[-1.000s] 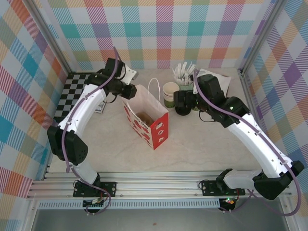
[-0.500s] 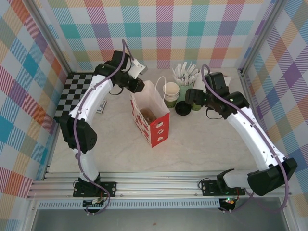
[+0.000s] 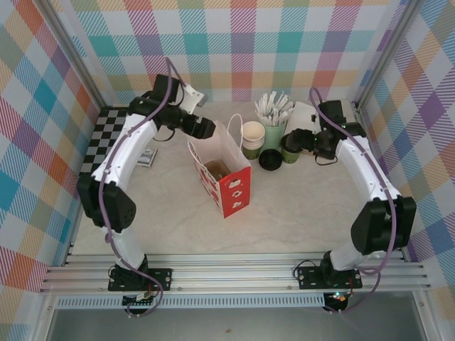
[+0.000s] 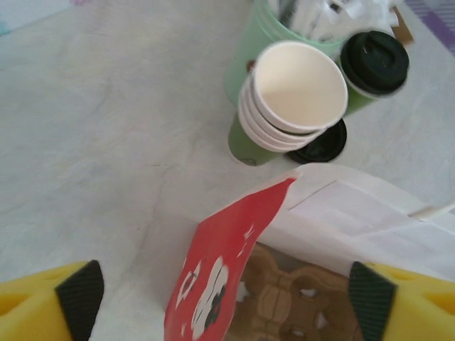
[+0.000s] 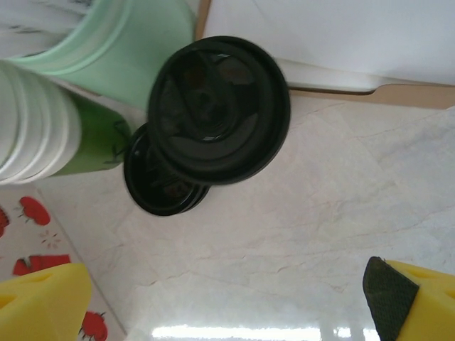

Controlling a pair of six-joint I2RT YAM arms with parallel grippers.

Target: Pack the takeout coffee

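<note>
One takeout coffee (image 5: 217,106) stands just beyond the spread right gripper (image 5: 226,302).

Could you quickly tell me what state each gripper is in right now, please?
Left gripper: open, over the open paper bag, gripping nothing.
Right gripper: open and empty, the takeout coffee just ahead of it.

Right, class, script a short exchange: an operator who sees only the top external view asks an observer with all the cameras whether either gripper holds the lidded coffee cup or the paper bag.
Operator: Is the right gripper on the takeout coffee?
Observer: No. It's open, only bare table between its fingers; the cup stands ahead of them.
Operator: Is the left gripper holding the paper bag?
Observer: No. It's open, fingers spread wide over the bag's open mouth.
</note>
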